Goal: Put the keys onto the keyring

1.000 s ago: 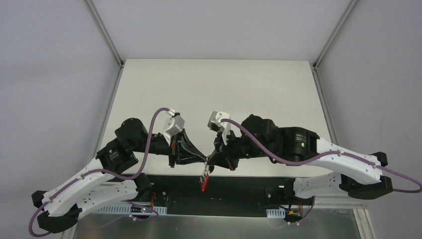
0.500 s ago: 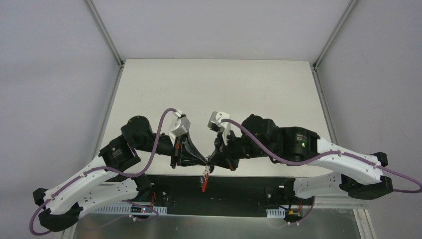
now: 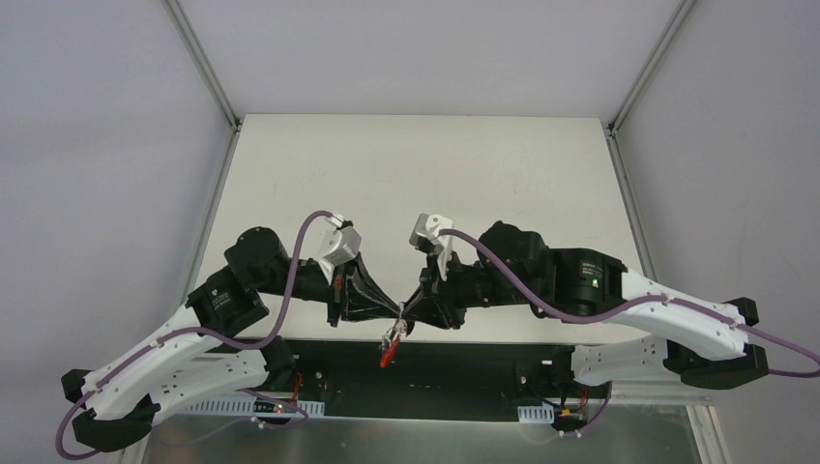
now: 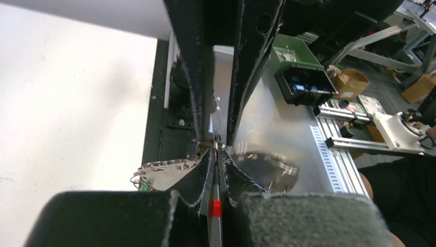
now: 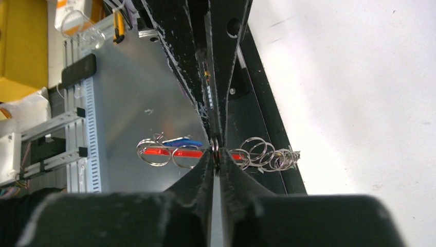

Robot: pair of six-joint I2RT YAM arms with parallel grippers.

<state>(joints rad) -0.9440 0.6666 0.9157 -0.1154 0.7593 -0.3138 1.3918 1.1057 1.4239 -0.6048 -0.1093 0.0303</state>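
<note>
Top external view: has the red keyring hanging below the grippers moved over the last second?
Yes. The keyring has swung slightly left against the black base rail; its red end hung straighter down before.

Glossy metal keyring, matt smooth table
</note>
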